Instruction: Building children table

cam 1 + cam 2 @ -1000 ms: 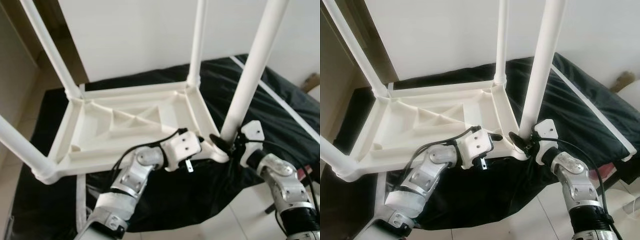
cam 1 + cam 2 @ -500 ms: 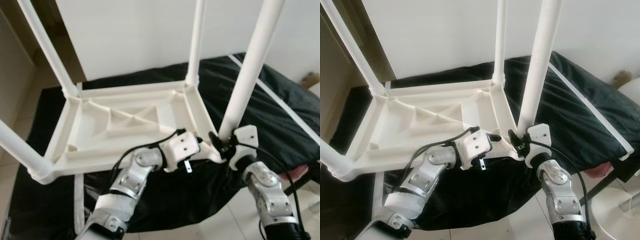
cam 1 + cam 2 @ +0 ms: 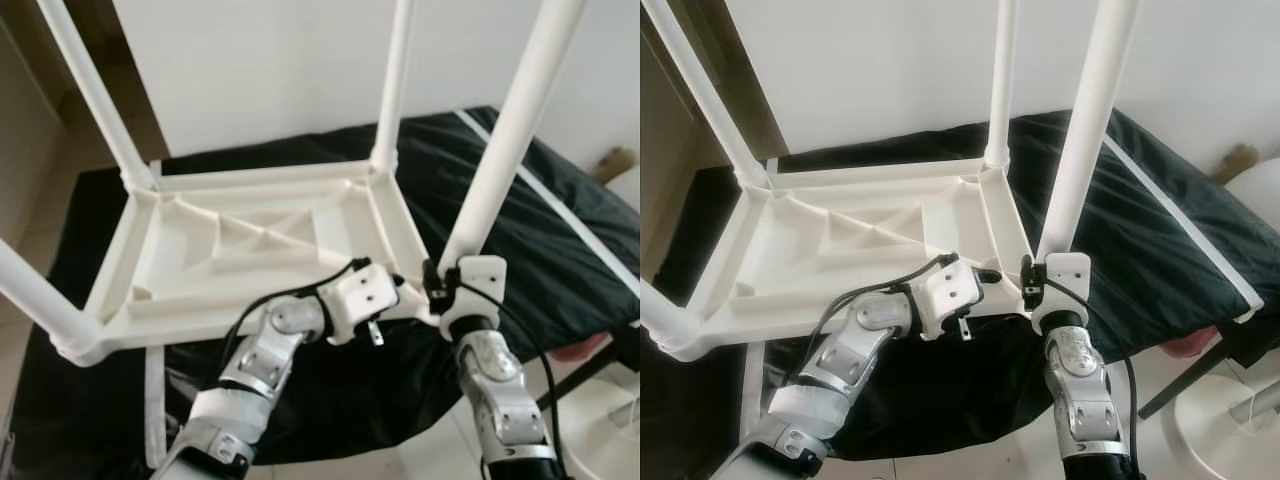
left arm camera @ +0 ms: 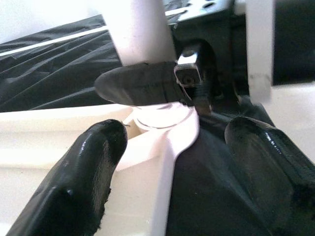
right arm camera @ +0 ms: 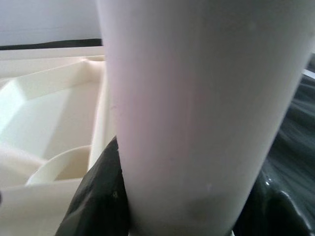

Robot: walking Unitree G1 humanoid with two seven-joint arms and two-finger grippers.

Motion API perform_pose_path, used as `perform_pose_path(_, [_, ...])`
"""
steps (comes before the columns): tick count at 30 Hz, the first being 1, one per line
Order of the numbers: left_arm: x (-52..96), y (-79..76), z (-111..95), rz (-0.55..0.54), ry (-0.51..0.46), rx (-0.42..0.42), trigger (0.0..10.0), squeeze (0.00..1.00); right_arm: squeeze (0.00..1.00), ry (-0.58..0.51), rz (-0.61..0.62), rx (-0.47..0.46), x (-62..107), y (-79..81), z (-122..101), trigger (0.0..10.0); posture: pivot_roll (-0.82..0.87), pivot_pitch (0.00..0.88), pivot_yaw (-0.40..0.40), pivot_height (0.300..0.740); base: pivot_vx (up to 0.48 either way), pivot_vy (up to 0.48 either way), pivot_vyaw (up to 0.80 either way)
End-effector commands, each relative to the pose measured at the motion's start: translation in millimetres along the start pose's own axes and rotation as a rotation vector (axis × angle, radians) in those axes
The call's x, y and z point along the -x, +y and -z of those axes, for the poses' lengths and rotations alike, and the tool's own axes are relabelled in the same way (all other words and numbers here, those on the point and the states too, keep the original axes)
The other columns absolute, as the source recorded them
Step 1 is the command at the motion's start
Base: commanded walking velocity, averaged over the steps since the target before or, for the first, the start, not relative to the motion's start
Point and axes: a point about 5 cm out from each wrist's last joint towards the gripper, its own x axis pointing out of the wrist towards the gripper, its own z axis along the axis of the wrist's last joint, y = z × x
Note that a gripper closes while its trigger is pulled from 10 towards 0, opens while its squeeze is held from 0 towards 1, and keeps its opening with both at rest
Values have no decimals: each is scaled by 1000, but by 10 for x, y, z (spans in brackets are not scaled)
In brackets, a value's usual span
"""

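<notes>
I am clamping my right gripper (image 3: 437, 283) around the base of the near white plastic tube leg (image 3: 500, 160), while my left gripper (image 4: 167, 172) is straddling, unclenched, the rim of the upturned white moulded plastic tabletop (image 3: 250, 250) lying on the black sheet (image 3: 560, 230). The table looks light, stiff and slick (hollow plastic, I judge), so gripping low beside the socket seems safest.

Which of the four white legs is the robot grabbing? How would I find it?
Find the white table lying upside down on the black sheet, four legs pointing up. Go to the corner nearest the robot, on its right. That leg looks thickest, and it alone has the right tool clamped round its base, with the left tool at that corner.
</notes>
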Motion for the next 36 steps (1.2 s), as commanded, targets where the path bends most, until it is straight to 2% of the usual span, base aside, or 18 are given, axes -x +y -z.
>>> perform_pose_path(1, [24, 103, 17, -174, 14, -10, 10000, 0, 0, 123, 12, -1, 89, 54, 231, 10000, -93, 2, 23, 740, 0, 0, 0])
perform_pose_path(15, [-2, 99, 10, -188, 13, -5, 10000, 0, 0, 91, 25, -13, 75, 72, 153, 10000, -80, 0, 24, 740, 0, 0, 0])
perform_pose_path(16, [-6, 124, -14, -198, 1, 16, 10000, 0, 620, 85, 15, -22, 74, 87, 138, 10000, -80, 0, 24, 740, 0, 0, 0])
perform_pose_path(19, [-7, 130, -22, -199, -2, 17, 10000, 0, 620, 82, 11, -31, 75, 93, 132, 10000, -80, 0, 24, 740, 0, 0, 0])
perform_pose_path(20, [-6, 133, -24, -199, -1, 13, 10000, 0, 1000, 71, 7, -33, 78, 92, 118, 10000, -79, 0, 21, 740, 0, 0, 0])
perform_pose_path(26, [-5, 149, -38, -200, -4, 3, 10000, 0, 1000, 8, -31, -67, 90, 39, 31, 10000, -80, 0, 17, 740, 0, 0, 0])
perform_pose_path(27, [-9, 157, -67, -208, -23, 17, 10000, 0, 698, -11, -55, -67, 96, -25, 6, 10000, -79, 0, 14, 740, 0, 0, 0])
perform_pose_path(29, [-13, 167, -106, -219, -49, 35, 10000, 0, 698, -33, -84, -65, 106, -108, -26, 10000, -79, 0, 14, 740, 0, 0, 0])
perform_pose_path(30, [-13, 167, -106, -219, -49, 36, 10000, 0, 0, -33, -84, -65, 106, -108, -26, 10000, -79, 0, 14, 740, 0, 0, 0])
perform_pose_path(33, [24, 278, -115, -256, -53, 35, 10000, 0, 0, -53, -155, -21, 31, -232, -64, 10000, -79, 0, 20, 740, 0, 0, 0])
perform_pose_path(35, [35, 304, -114, -263, -50, 30, 10000, 0, 0, -62, -169, -10, 13, -259, -77, 10000, -79, 0, 20, 740, 0, 0, 0])
perform_pose_path(36, [63, 368, -108, -285, -36, 24, 10000, 0, 0, -77, -207, 19, -20, -289, -81, 10000, -75, 0, 28, 740, 0, 0, 0])
